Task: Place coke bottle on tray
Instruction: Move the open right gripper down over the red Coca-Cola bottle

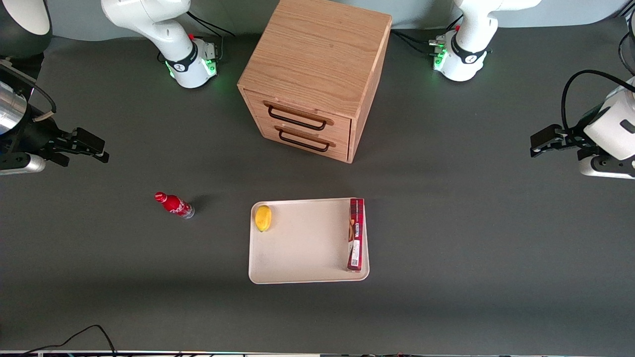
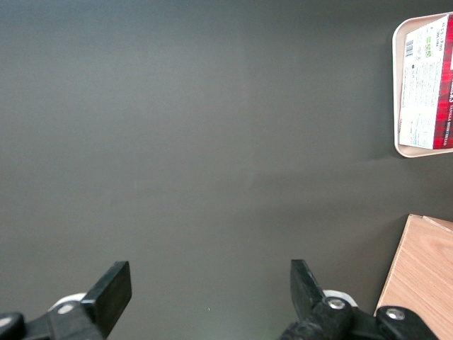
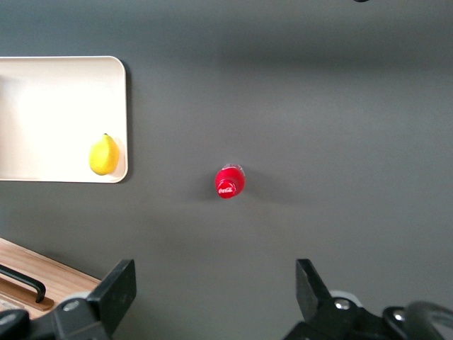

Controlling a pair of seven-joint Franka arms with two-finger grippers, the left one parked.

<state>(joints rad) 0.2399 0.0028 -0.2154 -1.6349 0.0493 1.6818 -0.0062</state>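
The tray (image 1: 307,248) lies nearest the front camera. The coke bottle (image 1: 173,205) stands upright on the counter (image 1: 471,238) just farther back, toward the working arm's end. Farther still, above the counter, hangs the end effector (image 1: 96,151), fingers spread, empty.

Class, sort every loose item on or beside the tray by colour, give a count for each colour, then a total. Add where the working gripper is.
Red: 2, the coke bottle on the table and the long box on the tray.
Yellow: 1, the pear on the tray.
Total: 3.
The gripper hangs open at the working arm's end, holding nothing.
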